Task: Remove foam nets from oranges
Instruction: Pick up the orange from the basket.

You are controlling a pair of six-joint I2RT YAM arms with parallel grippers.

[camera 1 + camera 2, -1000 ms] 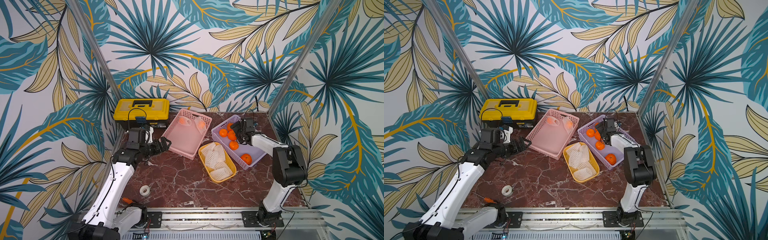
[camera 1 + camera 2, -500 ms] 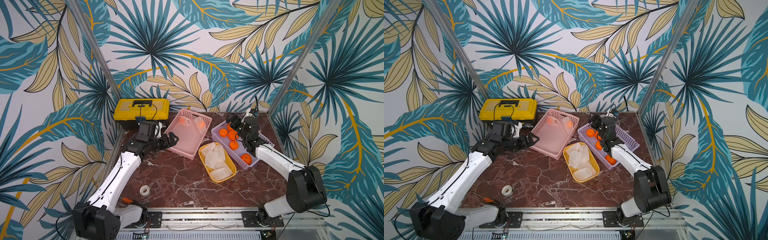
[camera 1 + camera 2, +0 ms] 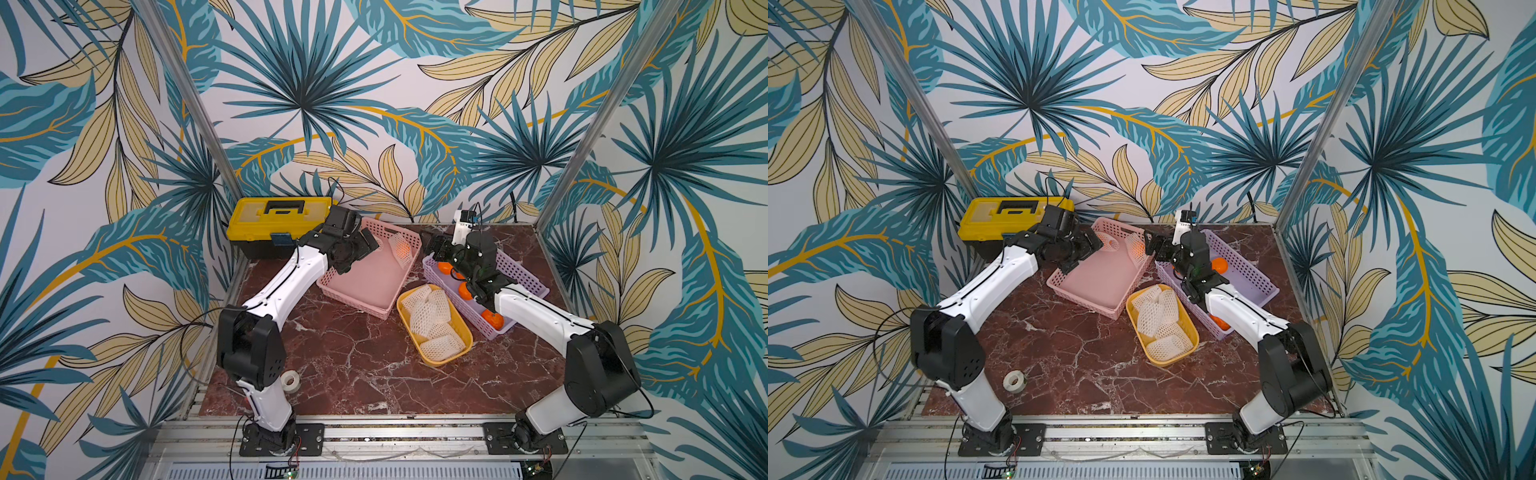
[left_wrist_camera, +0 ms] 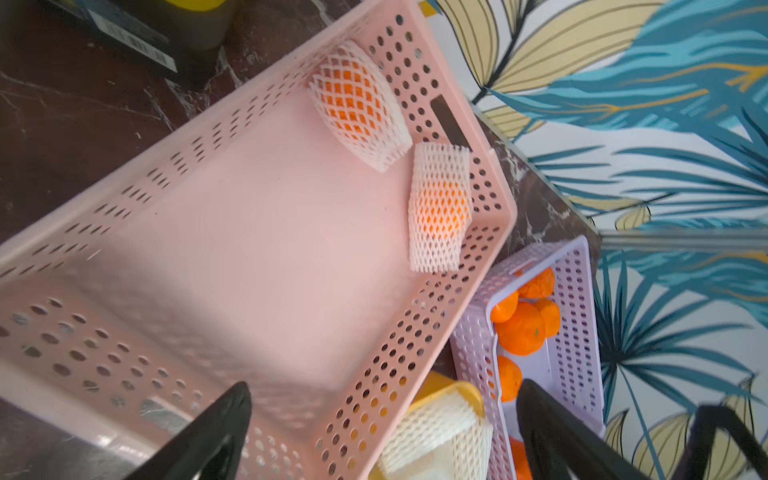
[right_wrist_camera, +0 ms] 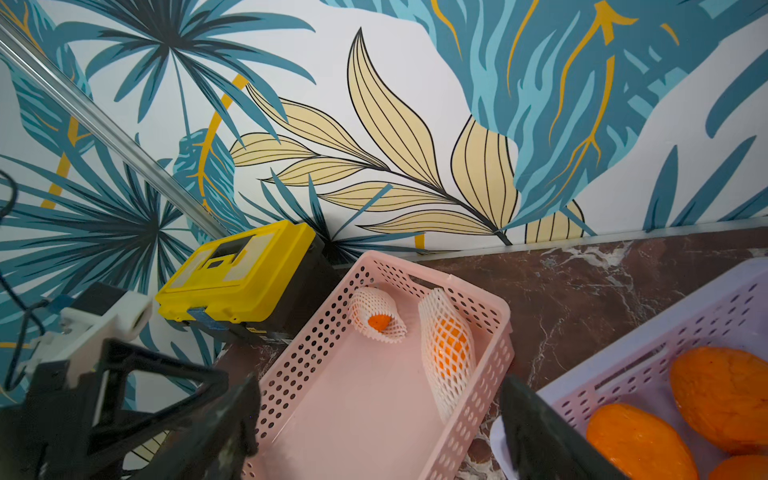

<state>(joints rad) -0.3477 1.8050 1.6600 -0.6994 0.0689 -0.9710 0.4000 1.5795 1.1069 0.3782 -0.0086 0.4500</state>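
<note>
Two oranges in white foam nets (image 4: pixel 353 99) (image 4: pixel 440 203) lie at the far end of the pink basket (image 4: pixel 257 232); one netted orange (image 3: pixel 401 249) shows in a top view. My left gripper (image 4: pixel 384 399) hangs open over the basket's far left part, nothing between its fingers (image 4: pixel 224 424). My right gripper (image 5: pixel 380 399) is open too, hovering by the basket's right rim and facing the netted oranges (image 5: pixel 449 349). Bare oranges (image 4: pixel 521 328) sit in the purple basket (image 3: pixel 523 270). Several empty foam nets (image 3: pixel 432 320) fill the yellow tray (image 3: pixel 467 332).
A yellow toolbox (image 3: pixel 278 214) stands at the back left, close behind the left arm. A white tape roll (image 3: pixel 291 380) lies near the table's front left. The purple basket and yellow tray crowd the pink basket's right side. Walls close in the back and sides.
Both arms have swung in toward the pink basket. The left gripper came from the table's left side; the right gripper left the purple basket. Both stayed open.
</note>
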